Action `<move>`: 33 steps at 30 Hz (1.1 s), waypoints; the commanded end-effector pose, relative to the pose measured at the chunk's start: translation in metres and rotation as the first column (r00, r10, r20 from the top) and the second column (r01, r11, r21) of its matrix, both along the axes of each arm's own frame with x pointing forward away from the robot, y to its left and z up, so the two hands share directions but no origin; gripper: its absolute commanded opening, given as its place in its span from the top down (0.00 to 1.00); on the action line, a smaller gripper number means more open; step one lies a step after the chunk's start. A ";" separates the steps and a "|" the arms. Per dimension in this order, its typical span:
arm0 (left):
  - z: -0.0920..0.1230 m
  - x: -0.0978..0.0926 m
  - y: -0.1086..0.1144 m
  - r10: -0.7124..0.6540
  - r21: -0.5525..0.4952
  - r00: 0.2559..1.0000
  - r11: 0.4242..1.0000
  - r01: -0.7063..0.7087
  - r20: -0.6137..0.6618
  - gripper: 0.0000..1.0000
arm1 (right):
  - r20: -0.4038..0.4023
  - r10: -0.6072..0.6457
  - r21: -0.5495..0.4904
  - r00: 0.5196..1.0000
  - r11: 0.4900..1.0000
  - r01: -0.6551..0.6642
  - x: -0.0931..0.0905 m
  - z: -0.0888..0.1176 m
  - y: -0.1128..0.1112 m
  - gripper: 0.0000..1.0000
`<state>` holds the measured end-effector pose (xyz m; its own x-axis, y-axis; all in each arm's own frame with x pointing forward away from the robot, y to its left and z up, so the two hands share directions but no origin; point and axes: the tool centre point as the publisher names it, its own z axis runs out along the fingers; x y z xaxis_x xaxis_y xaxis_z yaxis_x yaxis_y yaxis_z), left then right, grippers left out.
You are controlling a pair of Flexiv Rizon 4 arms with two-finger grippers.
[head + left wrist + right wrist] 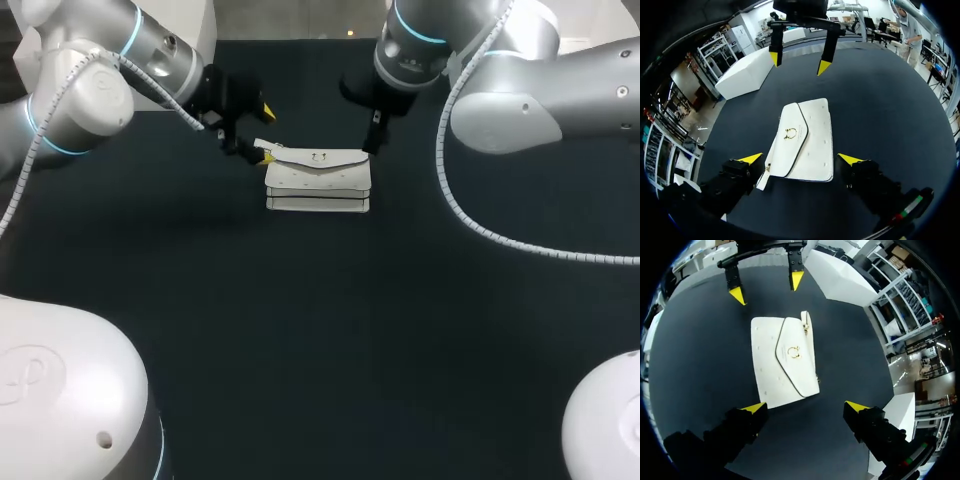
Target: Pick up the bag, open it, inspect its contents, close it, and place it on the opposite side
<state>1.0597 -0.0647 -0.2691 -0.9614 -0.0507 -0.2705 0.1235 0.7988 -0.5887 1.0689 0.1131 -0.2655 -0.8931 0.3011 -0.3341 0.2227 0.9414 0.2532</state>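
A white bag [318, 178] lies flat on the black table [320, 330], its flap shut under a small gold clasp [789, 133]. My left gripper [266, 135] hovers at the bag's left end. In the left wrist view this gripper [800, 159] is open, with the bag [810, 140] end between its spread fingers and apart from both. My right gripper [360, 115] hangs over the bag's right end. In the right wrist view it [805, 406] is open too, with the bag [782, 360] just ahead of its tips. Each wrist view shows the other gripper [799, 62] [766, 287] beyond the bag.
The dark table spreads wide in front of the bag and to both sides. Both arms crowd the far middle of the table above the bag. My arm bases [70, 400] fill the near corners.
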 end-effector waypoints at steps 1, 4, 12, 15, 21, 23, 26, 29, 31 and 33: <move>0.011 -0.004 0.004 0.328 -0.038 0.896 0.934 -0.355 -0.299 0.00 | -0.223 -0.249 0.058 0.943 0.962 0.267 0.011 0.011 0.000 0.00; 0.017 -0.007 0.007 0.448 -0.004 0.788 0.868 -0.496 -0.423 0.00 | -0.281 -0.361 0.112 0.889 0.908 0.404 0.007 0.015 -0.009 0.00; 0.008 -0.003 0.016 0.527 0.029 0.532 0.728 -0.685 -0.663 0.00 | -0.344 -0.589 0.187 0.731 0.720 0.668 -0.010 0.017 -0.020 0.00; 0.006 -0.005 0.018 0.519 0.018 0.472 0.686 -0.727 -0.713 0.00 | -0.358 -0.642 0.209 0.678 0.652 0.729 -0.017 0.014 -0.018 0.00; 0.006 -0.011 0.026 0.510 -0.014 0.349 0.550 -0.835 -0.786 0.00 | -0.435 -0.690 0.252 0.579 0.524 0.814 -0.022 0.009 -0.016 0.00; 0.005 -0.011 0.029 0.494 -0.004 0.297 0.510 -0.860 -0.817 0.00 | -0.470 -0.697 0.260 0.542 0.478 0.839 -0.022 0.008 -0.016 0.00; 0.002 -0.010 0.032 0.485 0.022 0.231 0.461 -0.887 -0.844 0.00 | -0.524 -0.698 0.253 0.488 0.420 0.872 -0.020 0.003 -0.017 0.00; 0.001 -0.008 0.033 0.479 0.043 0.189 0.432 -0.901 -0.858 0.00 | -0.582 -0.687 0.232 0.435 0.373 0.899 -0.017 -0.002 -0.017 0.00; -0.001 -0.005 0.035 0.469 0.050 0.172 0.424 -0.904 -0.866 0.00 | -0.614 -0.679 0.220 0.402 0.342 0.914 -0.015 -0.003 -0.018 0.00; -0.003 -0.002 0.037 0.473 0.060 0.186 0.457 -0.888 -0.861 0.00 | -0.676 -0.659 0.174 0.330 0.292 0.940 -0.011 -0.005 -0.022 0.00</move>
